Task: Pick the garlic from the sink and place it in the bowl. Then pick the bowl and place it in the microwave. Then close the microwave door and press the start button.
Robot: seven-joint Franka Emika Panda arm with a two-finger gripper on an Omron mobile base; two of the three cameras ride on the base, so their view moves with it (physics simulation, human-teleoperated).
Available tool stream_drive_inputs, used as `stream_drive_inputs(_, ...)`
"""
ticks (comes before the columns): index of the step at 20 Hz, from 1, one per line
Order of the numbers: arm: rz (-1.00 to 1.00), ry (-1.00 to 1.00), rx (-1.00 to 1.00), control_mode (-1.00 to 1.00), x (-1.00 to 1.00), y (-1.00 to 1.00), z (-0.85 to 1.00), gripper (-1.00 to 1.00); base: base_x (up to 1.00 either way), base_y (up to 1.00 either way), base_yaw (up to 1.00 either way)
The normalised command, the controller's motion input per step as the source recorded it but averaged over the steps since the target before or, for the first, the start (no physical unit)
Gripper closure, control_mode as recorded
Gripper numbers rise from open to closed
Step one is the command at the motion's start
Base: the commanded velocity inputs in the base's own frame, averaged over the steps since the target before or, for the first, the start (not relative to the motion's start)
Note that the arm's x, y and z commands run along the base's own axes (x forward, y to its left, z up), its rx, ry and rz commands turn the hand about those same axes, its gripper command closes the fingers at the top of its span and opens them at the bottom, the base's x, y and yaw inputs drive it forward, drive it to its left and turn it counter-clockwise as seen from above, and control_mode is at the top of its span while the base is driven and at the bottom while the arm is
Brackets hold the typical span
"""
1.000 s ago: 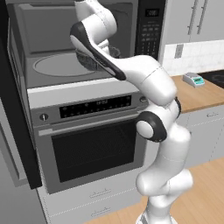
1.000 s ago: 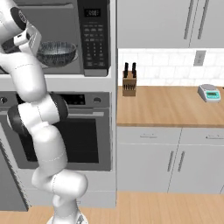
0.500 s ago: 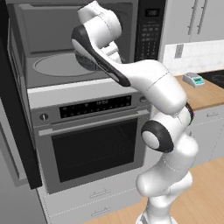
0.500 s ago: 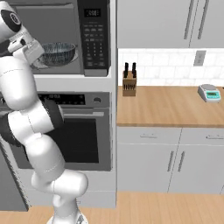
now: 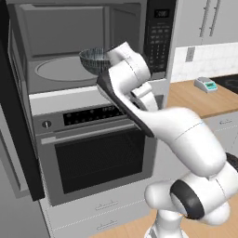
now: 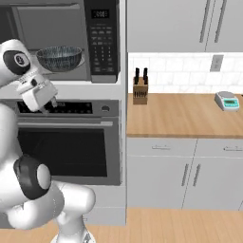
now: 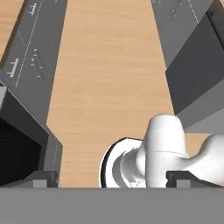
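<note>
Tool point(image 6: 47, 105) wide open, pulled back (empty); bowl point(image 6: 60, 57) left in microwave point(image 5: 83, 51) above it. Door point(image 5: 18, 111) next.

Bowl point(image 6: 60, 57) being seen inside open microwave point(image 6: 66, 40), gripper point(image 6: 49, 105) being held below it, a knife block point(image 6: 140, 90) and scale point(image 6: 227, 101) being shown on counter point(image 6: 180, 116)

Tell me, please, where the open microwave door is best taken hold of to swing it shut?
Probably at its free vertical edge, the one nearest the robot, coming from the outer left face. The microwave door stands swung wide at the left of the microwave. No handle shows, and its far edge looks hinged, so a push at the free edge should turn it most easily.
</note>
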Motion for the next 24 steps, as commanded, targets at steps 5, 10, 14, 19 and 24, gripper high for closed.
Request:
stream_drive_inputs(5,0.14,0.16,-0.23,-1.0,-1.0,0.23,-1.0,-1.0,0.0,0.0,0.0)
stream_drive_inputs(10,0.21,-0.26,-0.04,-1.0,-1.0,0.8,-0.35,-1.0,0.0,0.0,0.0)
stream_drive_inputs(14,0.25,-0.47,0.0,-1.0,-0.98,0.79,-0.07,-1.0,0.0,0.0,0.0)
stream_drive_inputs(19,0.13,-0.4,-0.03,-1.0,-0.52,0.97,-0.39,-1.0,0.0,0.0,0.0)
stream_drive_inputs(24,0.01,-0.42,0.0,-1.0,-0.1,1.0,0.0,-1.0,0.0,0.0,0.0)
